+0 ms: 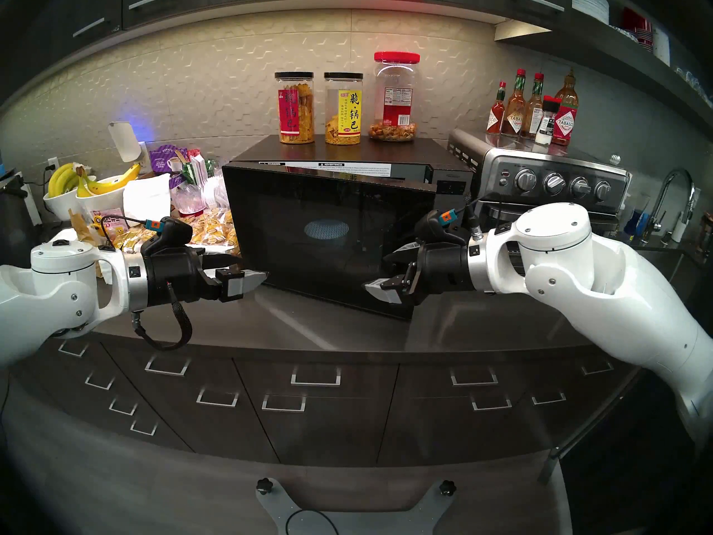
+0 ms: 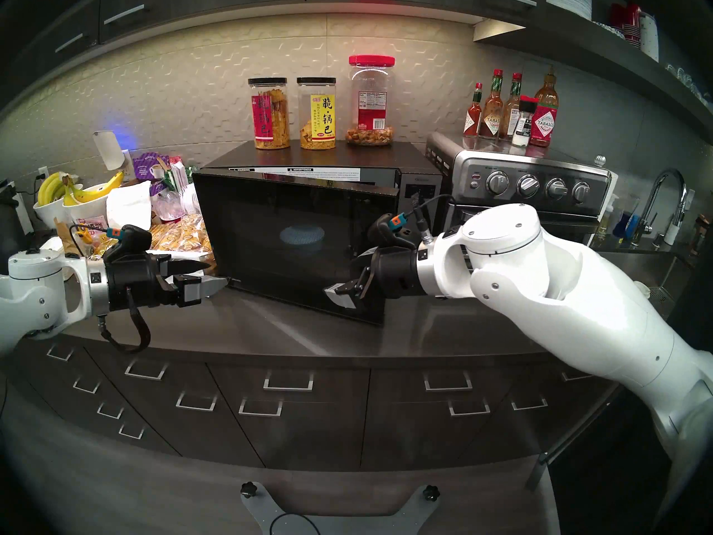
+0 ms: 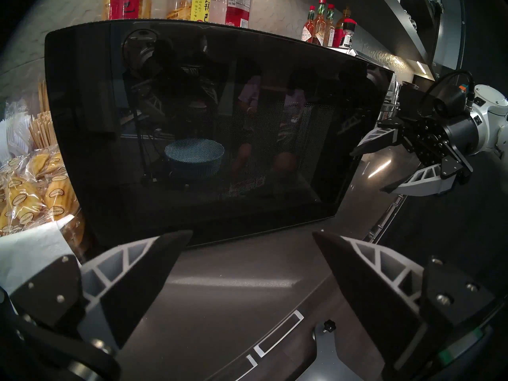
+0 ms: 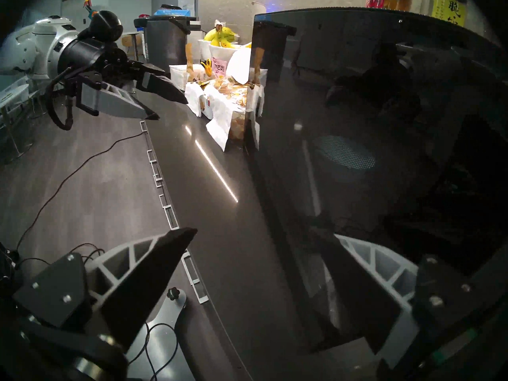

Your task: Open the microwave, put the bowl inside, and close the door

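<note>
The microwave sits on the dark table with its door partly ajar: the hinge edge at the left, the free right edge swung out toward us, so a gap shows along the top and at the right. Through the mesh window we see the light-blue bowl inside, on the floor of the cavity, left of the middle of the window. In the left wrist view the bowl shows more clearly behind the glass.

Our left gripper hangs near the door's lower left corner, jaws spread and empty, its tips just beside the door's edge; we cannot tell whether they touch it. Our right gripper is in front of the door's right part, jaws also wide apart with nothing between them. In the right wrist view one of its fingers lies over the table on the near side of the glass, and the other stands against the dark door face; whether it touches the door we cannot tell. The bowl lies behind the door, far from both pairs of jaws.

Three snack jars stand on the microwave's top, and a stainless toaster oven sits to its right.
</note>
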Motion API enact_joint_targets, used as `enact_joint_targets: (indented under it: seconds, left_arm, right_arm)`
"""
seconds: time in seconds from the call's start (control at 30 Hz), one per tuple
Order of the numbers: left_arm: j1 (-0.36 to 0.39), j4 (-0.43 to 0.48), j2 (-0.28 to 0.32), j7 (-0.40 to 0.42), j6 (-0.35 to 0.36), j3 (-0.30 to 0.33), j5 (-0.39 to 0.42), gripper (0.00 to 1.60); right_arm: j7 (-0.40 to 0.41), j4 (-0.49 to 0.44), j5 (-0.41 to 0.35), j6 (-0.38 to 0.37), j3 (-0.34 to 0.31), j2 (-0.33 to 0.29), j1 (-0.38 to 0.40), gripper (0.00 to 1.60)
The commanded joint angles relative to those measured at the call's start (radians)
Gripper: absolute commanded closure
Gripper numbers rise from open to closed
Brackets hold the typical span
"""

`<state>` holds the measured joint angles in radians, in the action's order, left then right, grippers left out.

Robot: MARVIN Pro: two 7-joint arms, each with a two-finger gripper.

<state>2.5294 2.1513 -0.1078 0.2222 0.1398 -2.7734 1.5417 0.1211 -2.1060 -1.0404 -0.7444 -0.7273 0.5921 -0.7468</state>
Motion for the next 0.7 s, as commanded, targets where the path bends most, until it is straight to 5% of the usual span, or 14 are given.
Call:
enact_joint_targets:
  seconds: [0.0, 0.1, 0.67]
  left_arm:
    - [0.01, 0.003, -0.001, 0.002, -0.005, 0.008, -0.001, 0.0]
    - [0.01, 0.003, -0.001, 0.002, -0.005, 0.007, -0.001, 0.0]
    - [0.018, 0.003, -0.001, 0.002, -0.005, 0.0, -0.002, 0.0]
  right_arm:
    - [-0.167, 0.044, 0.04, -0.062, 0.018, 0.159, 0.07, 0.0]
    - [-0.157, 0.047, 0.037, -0.045, 0.039, 0.141, 0.087, 0.0]
    - [-0.39, 0.178, 0.067, -0.126, 0.054, 0.307, 0.122, 0.0]
